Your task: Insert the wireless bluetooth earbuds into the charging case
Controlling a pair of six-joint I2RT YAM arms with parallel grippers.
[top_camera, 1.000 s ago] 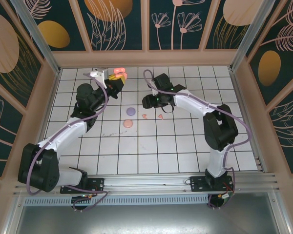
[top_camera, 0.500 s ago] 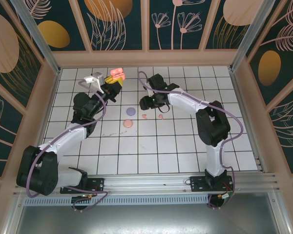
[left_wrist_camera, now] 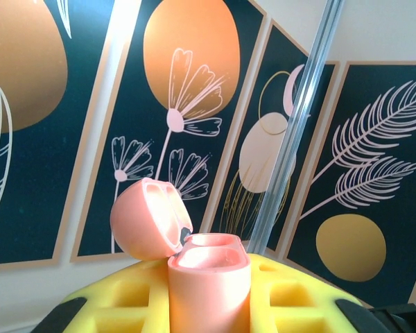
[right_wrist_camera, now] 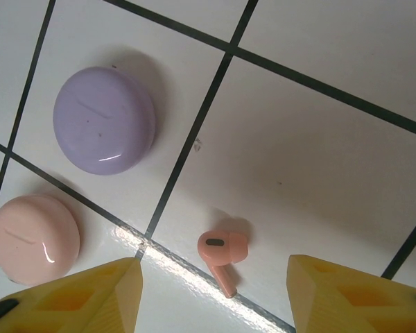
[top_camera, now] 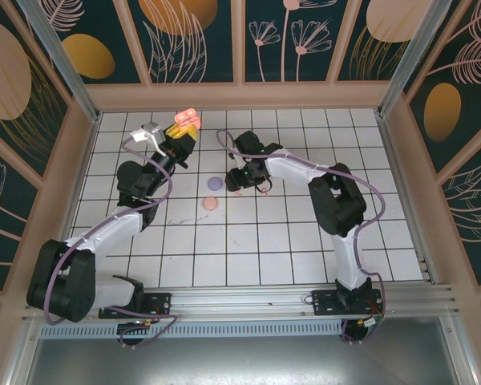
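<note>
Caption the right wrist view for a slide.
Open right tool above pink earbud, beside purple disc and pink disc.

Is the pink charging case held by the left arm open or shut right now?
Open: the left wrist view shows the charging case upright in the left gripper, its lid hinged back, cavity exposed.

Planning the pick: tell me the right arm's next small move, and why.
Probably lower the right end effector straight down and close on the pink earbud: it lies on the tile between the open fingers, apart from the purple disc and pink disc. The case is held up with its lid open.
</note>
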